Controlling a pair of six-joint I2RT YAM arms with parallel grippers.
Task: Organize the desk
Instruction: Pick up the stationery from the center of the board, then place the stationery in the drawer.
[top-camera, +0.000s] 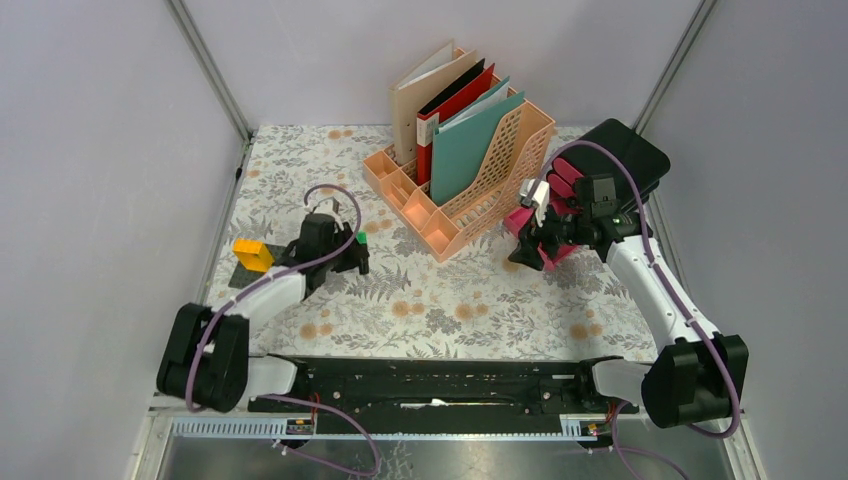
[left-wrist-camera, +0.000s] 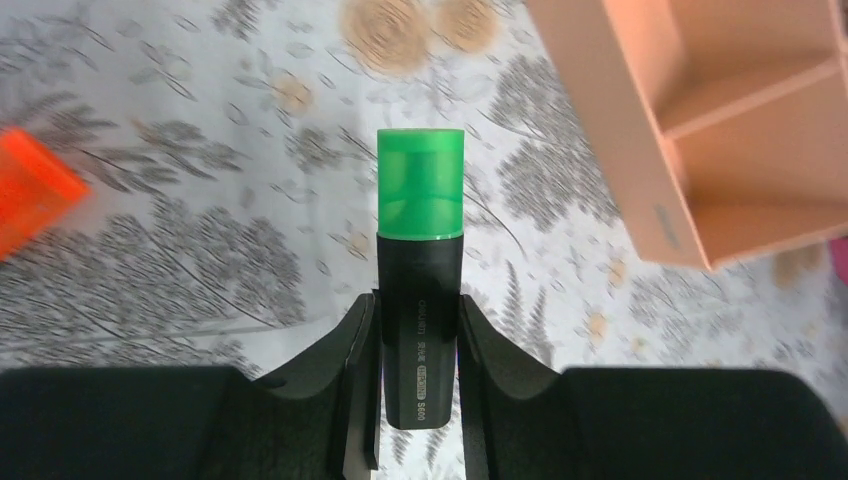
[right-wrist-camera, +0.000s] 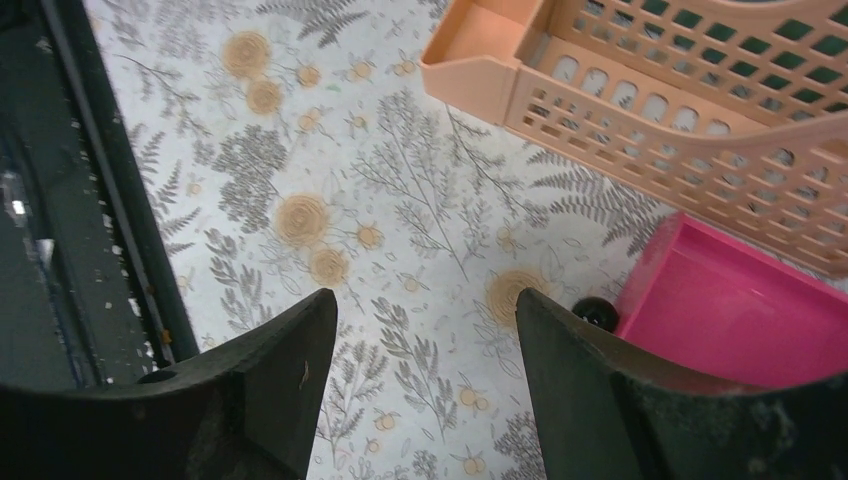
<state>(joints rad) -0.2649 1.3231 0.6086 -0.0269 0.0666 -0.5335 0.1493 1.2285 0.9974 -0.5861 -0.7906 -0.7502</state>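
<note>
Desk (top-camera: 450, 300) flat, left gripper (left-wrist-camera: 418, 305) clamping highlighter (left-wrist-camera: 420, 265) lengthwise, green cap (left-wrist-camera: 420, 180) outward

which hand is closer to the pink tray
Right. The right hand is open just beside the pink tray, by the rack. The left hand is far off, left of the rack, shut on a green highlighter.
</note>
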